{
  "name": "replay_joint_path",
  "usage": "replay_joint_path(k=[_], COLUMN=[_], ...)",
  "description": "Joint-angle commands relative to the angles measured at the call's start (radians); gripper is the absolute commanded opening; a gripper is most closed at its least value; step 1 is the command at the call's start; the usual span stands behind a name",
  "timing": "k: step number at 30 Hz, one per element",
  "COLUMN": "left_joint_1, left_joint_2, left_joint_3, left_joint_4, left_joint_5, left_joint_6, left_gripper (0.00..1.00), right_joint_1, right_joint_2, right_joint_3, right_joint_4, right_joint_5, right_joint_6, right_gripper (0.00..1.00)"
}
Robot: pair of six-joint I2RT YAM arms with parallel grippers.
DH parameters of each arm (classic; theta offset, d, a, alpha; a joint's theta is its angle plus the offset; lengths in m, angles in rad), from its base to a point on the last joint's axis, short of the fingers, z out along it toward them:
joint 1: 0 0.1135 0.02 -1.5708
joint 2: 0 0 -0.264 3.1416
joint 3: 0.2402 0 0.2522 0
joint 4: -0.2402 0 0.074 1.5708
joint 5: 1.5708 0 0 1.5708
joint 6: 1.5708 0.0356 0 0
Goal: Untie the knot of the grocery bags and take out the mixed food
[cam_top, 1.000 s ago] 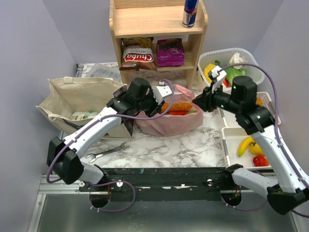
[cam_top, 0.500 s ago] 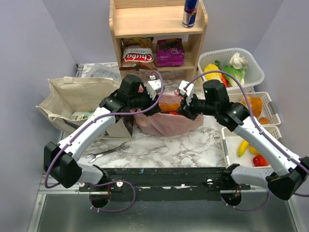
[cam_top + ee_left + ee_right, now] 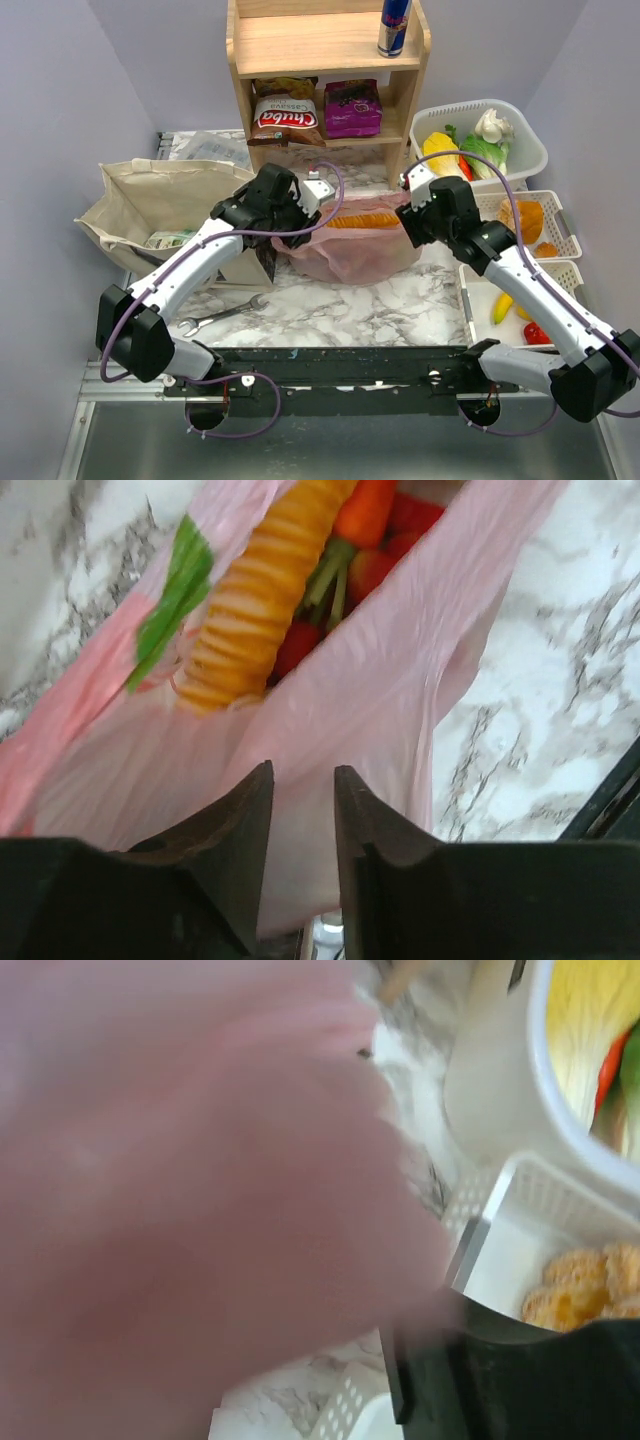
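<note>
The pink bag [image 3: 352,250] stands mid-table with its mouth pulled wide; its knot is out of view. Inside lie a ridged orange-yellow piece [image 3: 250,610], a carrot [image 3: 365,510] and red pieces [image 3: 405,525] of the mixed food. My left gripper [image 3: 300,208] is at the bag's left rim. Its jaws stand a narrow gap apart [image 3: 303,800] with pink film beyond them. My right gripper [image 3: 412,208] is at the right rim. There, blurred pink plastic [image 3: 200,1190] covers the view and only one dark finger [image 3: 440,1380] shows. The beige canvas tote [image 3: 160,200] lies at the left.
A wooden shelf [image 3: 330,60] at the back holds a Chuba bag [image 3: 285,115], a purple packet [image 3: 352,108] and a can [image 3: 393,25]. A white basket [image 3: 530,150] and trays [image 3: 480,290] with a banana [image 3: 508,302] line the right. A wrench [image 3: 225,315] lies front left.
My right gripper reached left over the bag, then drew back to its right rim. The bag's mouth is now stretched wider. The left gripper shifted slightly left.
</note>
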Motion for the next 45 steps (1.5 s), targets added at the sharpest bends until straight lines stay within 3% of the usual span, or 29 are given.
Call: replay_joint_path(k=[1,3,7,12,18,22,27,31,35,43,45], left_joint_1=[0.005,-0.011,-0.063,-0.143,-0.179,-0.174,-0.164,-0.177,-0.191,-0.188,-0.159], left_joint_2=[-0.019,-0.021,-0.035,-0.13,-0.2,-0.238,-0.315,-0.323,-0.281,-0.154,-0.116], left_joint_3=[-0.064,-0.078,-0.113,-0.197,-0.243,-0.223,-0.146,-0.119,-0.107,-0.11,-0.104], left_joint_4=[-0.114,-0.149,-0.215,-0.288,-0.4,-0.391,-0.191,-0.023,0.101,0.165,0.186], left_joint_5=[0.0,0.045,0.077,0.166,0.298,0.342,0.42,0.367,0.254,-0.043,-0.104], left_joint_6=[0.103,0.141,0.213,0.276,0.328,0.359,0.3,0.241,0.179,0.178,0.155], left_gripper=[0.39,0.5,0.63,0.73,0.73,0.73,0.72,0.71,0.7,0.7,0.63], right_joint_1=[-0.039,-0.042,-0.042,-0.042,-0.043,-0.041,-0.04,-0.041,-0.038,-0.015,-0.012], right_joint_2=[-0.025,-0.009,0.023,0.013,-0.027,-0.018,-0.012,-0.043,-0.057,-0.012,0.004], right_joint_3=[-0.076,-0.089,-0.084,-0.045,0.056,0.141,0.233,0.244,0.188,0.122,0.094], right_joint_4=[-0.139,-0.206,-0.343,-0.522,-0.7,-0.673,-0.536,-0.384,-0.218,-0.218,-0.205], right_joint_5=[0.102,0.055,-0.06,-0.204,-0.386,-0.503,-0.654,-0.696,-0.623,-0.561,-0.53], right_joint_6=[-0.049,-0.08,-0.138,-0.236,-0.336,-0.313,-0.237,-0.182,-0.154,-0.34,-0.381], right_gripper=[0.64,0.82,1.0,1.0,0.99,0.98,0.93,0.91,0.93,0.96,0.96])
